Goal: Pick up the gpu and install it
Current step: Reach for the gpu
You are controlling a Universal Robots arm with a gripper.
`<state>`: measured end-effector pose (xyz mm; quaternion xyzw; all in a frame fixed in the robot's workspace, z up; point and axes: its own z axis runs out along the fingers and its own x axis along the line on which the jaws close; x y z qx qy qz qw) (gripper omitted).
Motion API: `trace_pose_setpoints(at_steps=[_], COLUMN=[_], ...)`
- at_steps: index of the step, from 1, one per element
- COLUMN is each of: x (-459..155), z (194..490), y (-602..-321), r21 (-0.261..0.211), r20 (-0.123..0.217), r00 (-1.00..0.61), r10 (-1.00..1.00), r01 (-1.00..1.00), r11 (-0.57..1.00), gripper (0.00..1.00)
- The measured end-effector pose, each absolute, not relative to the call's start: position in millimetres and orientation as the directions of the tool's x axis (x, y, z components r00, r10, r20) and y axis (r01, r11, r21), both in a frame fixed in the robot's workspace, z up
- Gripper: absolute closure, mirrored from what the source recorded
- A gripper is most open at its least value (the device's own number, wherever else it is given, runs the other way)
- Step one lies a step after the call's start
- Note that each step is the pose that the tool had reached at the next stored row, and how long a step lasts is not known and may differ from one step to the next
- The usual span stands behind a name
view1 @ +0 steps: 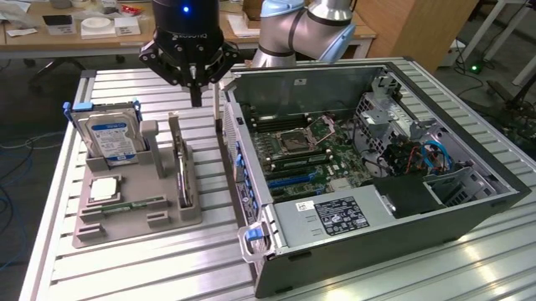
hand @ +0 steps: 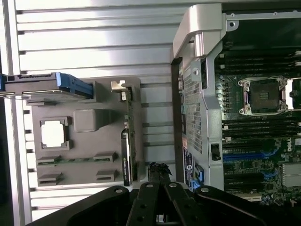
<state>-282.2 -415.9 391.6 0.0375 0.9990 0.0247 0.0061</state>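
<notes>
1. The gpu (view1: pixel 179 164) stands up on its thin edge in a slot of a grey holder (view1: pixel 125 221). It is a flat green card with a dark face.
2. The gpu is below my hand (view1: pixel 196 94) and just to one side of it, the side away from the computer case (view1: pixel 360 251). I am not touching it.
3. My hand is pressed together. The two fingers meet at a point, and there is nothing between them.
4. My hand points straight down. It hangs in the air over the gap between the grey holder and the computer case, near one end of the gpu.
5. Past the gpu, farther from my hand, a silver hard drive (view1: pixel 110 138) with a blue and white label stands up in the same holder.
6. A square silver chip (view1: pixel 104 188) lies flat in the holder, near the hard drive and well away from my hand.
7. A thin green memory stick (view1: pixel 132 204) lies in the holder too, just beside the chip.
8. On the other side of my hand is the computer case. It lies on its side and is open on top. Inside it I can see a green board (view1: pixel 314 164) with a square socket (view1: pixel 295 143) in it.
9. The holder and the case both sit on a tabletop (view1: pixel 150 269) made of long silver metal strips, down below my hand.
</notes>
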Motion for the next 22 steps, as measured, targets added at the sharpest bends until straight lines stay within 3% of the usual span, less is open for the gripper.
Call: trace_pose_setpoints(at_steps=[22], x=[-302], z=[391], y=[-427], r21=[0.049], r20=[-0.003], r00=[-0.997], r10=[0.075], r01=[0.075], r11=[0.996], gripper=[0.89])
